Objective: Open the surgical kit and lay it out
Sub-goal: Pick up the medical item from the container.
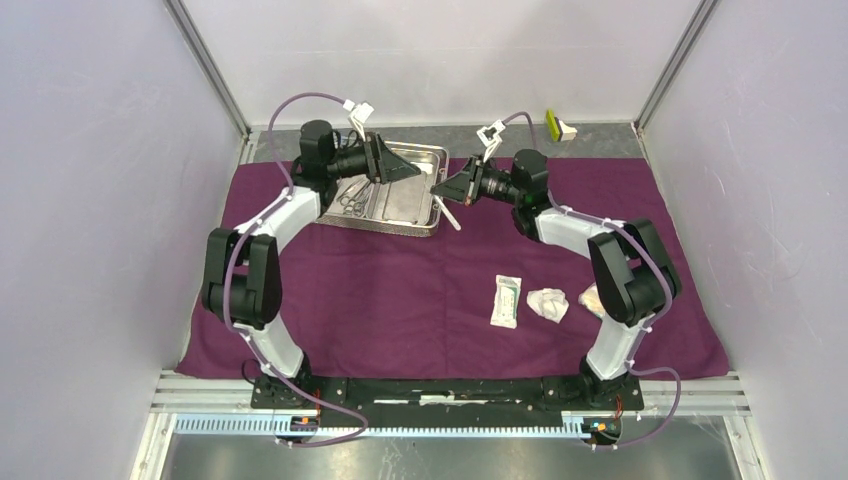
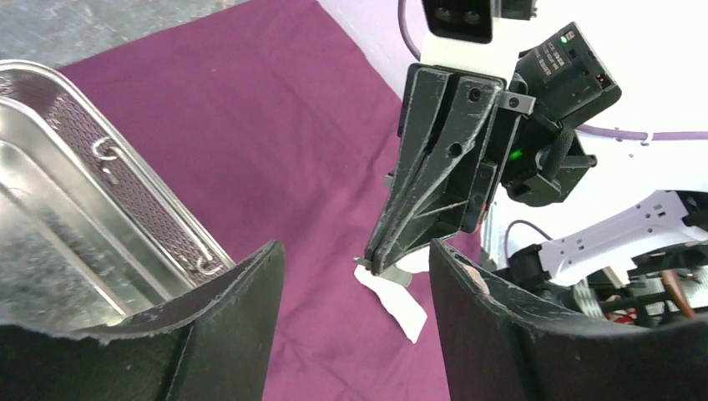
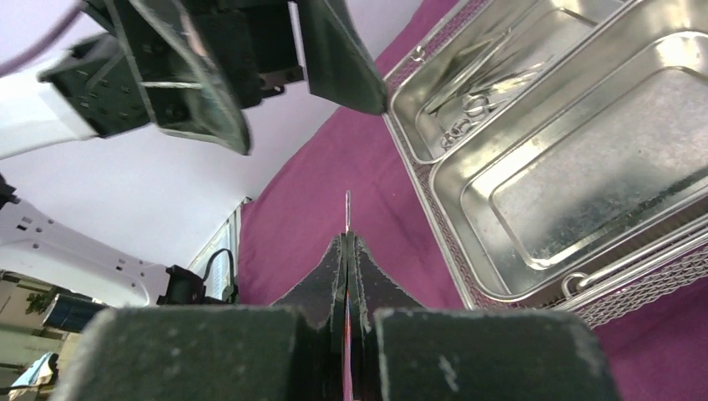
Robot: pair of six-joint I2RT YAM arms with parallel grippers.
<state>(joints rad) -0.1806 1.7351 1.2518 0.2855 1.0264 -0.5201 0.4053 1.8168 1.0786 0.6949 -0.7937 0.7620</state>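
Overhead, the large purple cloth wrap [image 1: 400, 300] lies spread flat over the table, and the shiny two-compartment steel tray [image 1: 380, 227] sits on it at about 11 o'clock from the cloth's middle. Slim metal forceps [image 3: 472, 104] lie in the tray's left compartment, while the right one shows only bare steel. The left gripper [image 1: 420, 171] hangs over the tray with its fingers [image 2: 242, 334] spread wide and nothing between them. The right gripper [image 3: 347, 242] hovers just off the tray's 3 o'clock edge, facing the left one, its jaws pinched tight on the tweezers [image 3: 347, 213] (seen edge-on from the wrist, a thin strip poking out past the tips). From above, their pale free end points down toward the cloth. At about 4 o'clock lie the white sealed packet [image 1: 506, 300] and, just to its right, the white gauze wads [image 1: 547, 304], one of them partly hidden behind the right arm.
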